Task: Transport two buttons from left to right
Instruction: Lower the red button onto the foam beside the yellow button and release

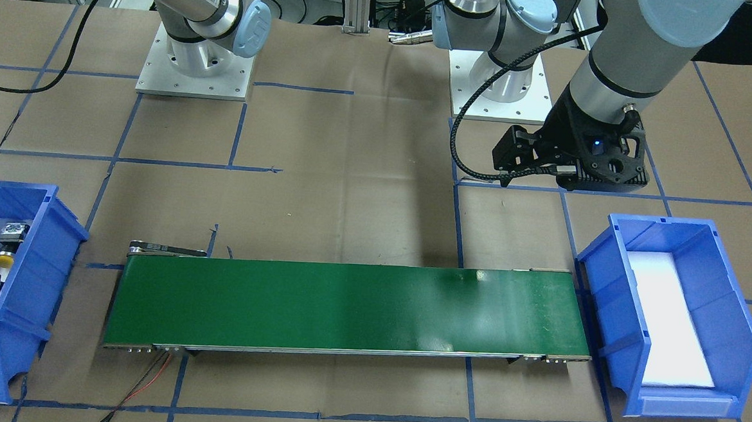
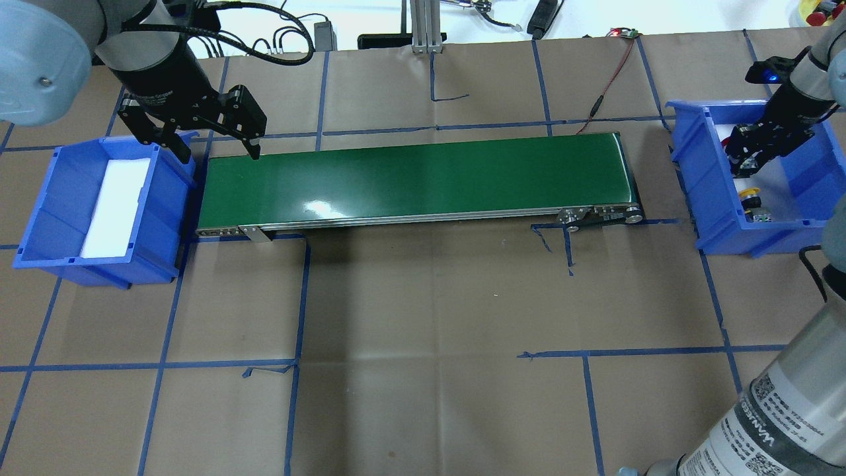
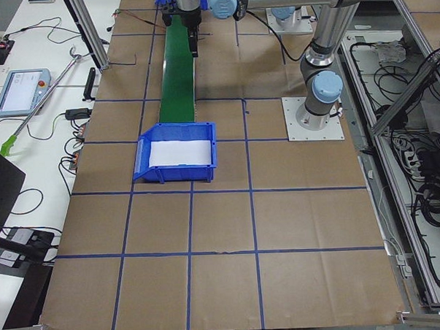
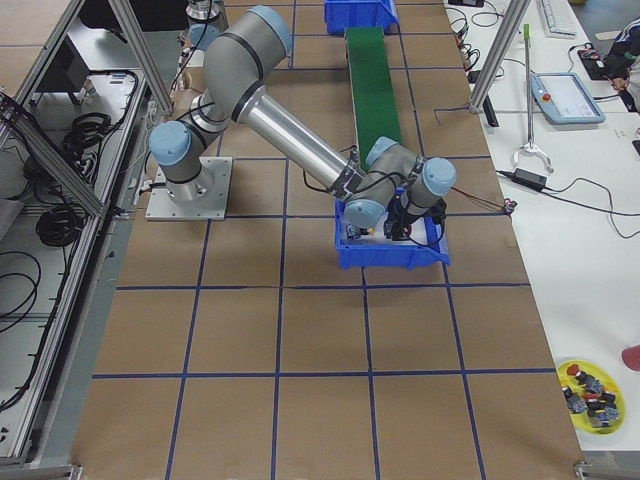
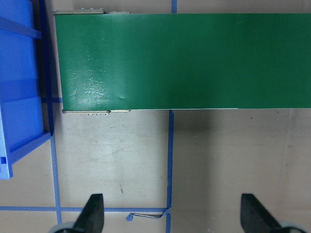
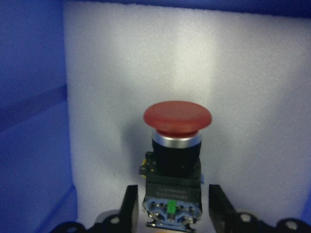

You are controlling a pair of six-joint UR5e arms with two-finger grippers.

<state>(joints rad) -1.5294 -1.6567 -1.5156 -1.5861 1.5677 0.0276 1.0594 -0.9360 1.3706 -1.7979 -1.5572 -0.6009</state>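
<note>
Red button (image 6: 177, 145): lies on the foam (image 6: 243, 73) in the blue bin (image 2: 720, 225) at the robot's right end of the belt (image 2: 410, 178).
Right pincer (image 6: 172, 194): open, straddling the block base with slivers of foam showing. I judge it targets the flat base because the cap is round.
Yellow button (image 2: 749, 194): same bin, near, untouched.
Left pincer (image 5: 174, 213): spread wide, empty, above the belt's other end beside the empty bin (image 2: 39, 198), probably waiting to receive.
</note>
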